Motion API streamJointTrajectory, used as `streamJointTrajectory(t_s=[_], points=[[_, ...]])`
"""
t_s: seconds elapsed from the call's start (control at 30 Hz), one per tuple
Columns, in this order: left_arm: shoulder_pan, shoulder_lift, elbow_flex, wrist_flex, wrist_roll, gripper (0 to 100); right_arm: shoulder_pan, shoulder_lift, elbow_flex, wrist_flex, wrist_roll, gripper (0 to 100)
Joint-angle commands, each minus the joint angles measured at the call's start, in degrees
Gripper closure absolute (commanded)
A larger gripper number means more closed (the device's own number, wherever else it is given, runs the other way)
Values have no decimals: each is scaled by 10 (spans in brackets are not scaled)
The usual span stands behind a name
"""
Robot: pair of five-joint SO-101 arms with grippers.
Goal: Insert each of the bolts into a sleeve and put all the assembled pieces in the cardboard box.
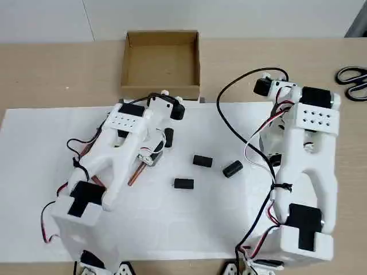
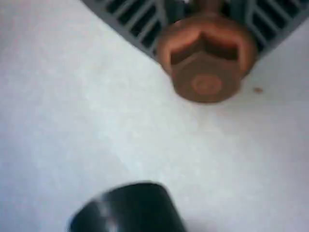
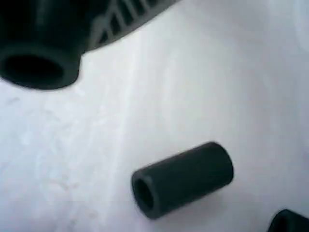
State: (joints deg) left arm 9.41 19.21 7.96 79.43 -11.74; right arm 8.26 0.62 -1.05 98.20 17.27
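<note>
The gripper's ribbed grey finger (image 3: pixel 126 18) lies against a black sleeve (image 3: pixel 38 53) it holds, open bore facing the camera. A second sleeve (image 3: pixel 183 178) lies on its side on the white sheet (image 3: pixel 231 72), with another dark piece (image 3: pixel 289 221) near it.

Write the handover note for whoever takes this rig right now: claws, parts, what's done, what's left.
Left claw: shut on a copper bolt, close above the white sheet.
Right claw: shut on a held sleeve, its open end facing the camera.
Loose sleeves lie on the sheet between the arms.
Cardboard box: beyond the sheet, empty.
Done: one bolt and one sleeve picked up.
Left: every insertion, then boxing all assembled pieces.
</note>
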Motion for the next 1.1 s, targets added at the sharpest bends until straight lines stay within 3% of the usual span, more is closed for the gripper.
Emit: streamJointTrajectory(t_s=[0.0, 0.3, 0.53, 0.7, 1.07], points=[[-10, 7, -58, 44, 4, 995, 3, -51, -4, 10, 4, 995], [2, -152, -132, 130, 4, 995, 1, -204, 11, 11, 5, 995], [11, -218, -132, 208, 41, 994, -37, -290, 120, 12, 3, 995], [7, -289, -129, 209, 142, 994, -76, -407, 189, 12, 4, 995], [-11, -497, -127, 209, 140, 994, -78, -694, 305, -22, 2, 995]])
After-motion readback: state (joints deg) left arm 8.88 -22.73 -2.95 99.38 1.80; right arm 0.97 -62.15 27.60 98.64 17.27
